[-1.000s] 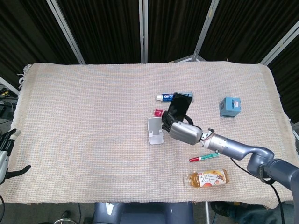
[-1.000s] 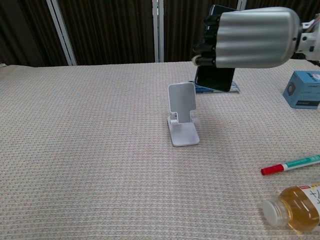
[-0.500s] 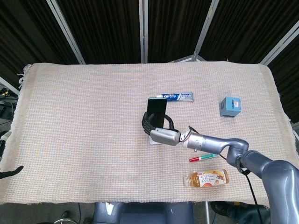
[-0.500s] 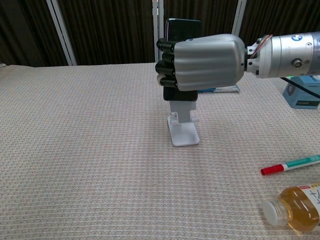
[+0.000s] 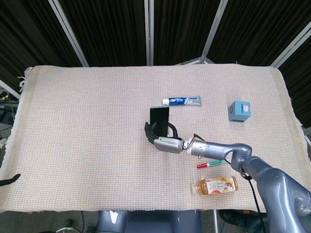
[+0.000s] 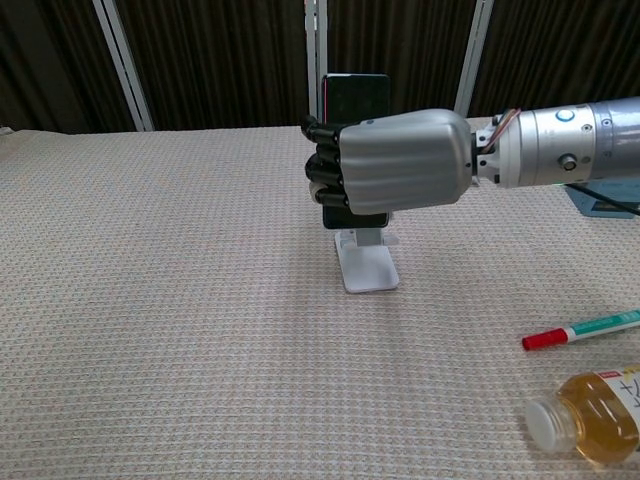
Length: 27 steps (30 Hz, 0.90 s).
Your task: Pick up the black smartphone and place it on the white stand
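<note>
The black smartphone [image 5: 159, 118] [image 6: 355, 97] stands upright in my right hand [image 5: 164, 141] [image 6: 392, 162], which grips it around its lower half. The hand and phone sit directly over the white stand [image 6: 366, 264], whose base shows below the fingers in the chest view. In the head view the stand is hidden behind the hand. I cannot tell whether the phone touches the stand. Only a dark fingertip of my left hand [image 5: 8, 180] shows at the table's left front edge.
A toothpaste tube [image 5: 181, 101] lies behind the phone. A blue box [image 5: 239, 111] sits at the right. A red-capped marker [image 5: 213, 163] [image 6: 583, 329] and a tea bottle [image 5: 214, 185] [image 6: 588, 417] lie near the right front edge.
My right hand has carried the phone left and toward me, then lowered it slightly over the stand. The left hand has slid further out of view.
</note>
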Available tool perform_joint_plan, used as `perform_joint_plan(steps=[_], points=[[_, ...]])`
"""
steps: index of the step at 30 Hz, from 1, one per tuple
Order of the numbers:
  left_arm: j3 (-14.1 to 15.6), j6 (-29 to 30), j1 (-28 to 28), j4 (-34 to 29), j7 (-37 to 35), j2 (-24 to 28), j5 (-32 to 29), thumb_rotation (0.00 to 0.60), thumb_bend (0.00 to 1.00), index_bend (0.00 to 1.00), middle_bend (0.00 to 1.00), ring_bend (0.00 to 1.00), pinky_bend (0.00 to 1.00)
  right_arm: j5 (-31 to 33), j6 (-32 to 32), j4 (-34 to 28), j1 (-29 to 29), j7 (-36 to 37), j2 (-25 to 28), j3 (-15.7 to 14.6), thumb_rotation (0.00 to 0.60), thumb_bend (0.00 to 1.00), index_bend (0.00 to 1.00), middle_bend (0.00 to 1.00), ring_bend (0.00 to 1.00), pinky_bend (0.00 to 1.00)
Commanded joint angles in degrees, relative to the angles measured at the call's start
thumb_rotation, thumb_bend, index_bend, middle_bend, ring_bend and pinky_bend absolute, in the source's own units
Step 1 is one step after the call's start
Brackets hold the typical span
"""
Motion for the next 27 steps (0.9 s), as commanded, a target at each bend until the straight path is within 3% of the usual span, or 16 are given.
perform_joint_plan(steps=[1, 27], points=[[0.0, 0.2, 0.0, 0.0, 0.5, -0.1, 0.0, 0.6, 0.0, 0.0, 0.0, 0.0, 0.0, 0.0, 0.5, 1.5, -0.4, 0.9, -1.0, -0.6, 0.6, 0.37, 0.54, 0.52, 0.43, 0.28], [-0.3, 0.1, 0.1, -0.3, 1.7, -0.6, -0.6, 0.6, 0.0, 0.0, 0.0, 0.0, 0.0, 1.2, 4.1, 12.0, -1.3, 5.4, -6.0, -3.0, 0.6, 0.37, 0.53, 0.51, 0.37, 0.27]])
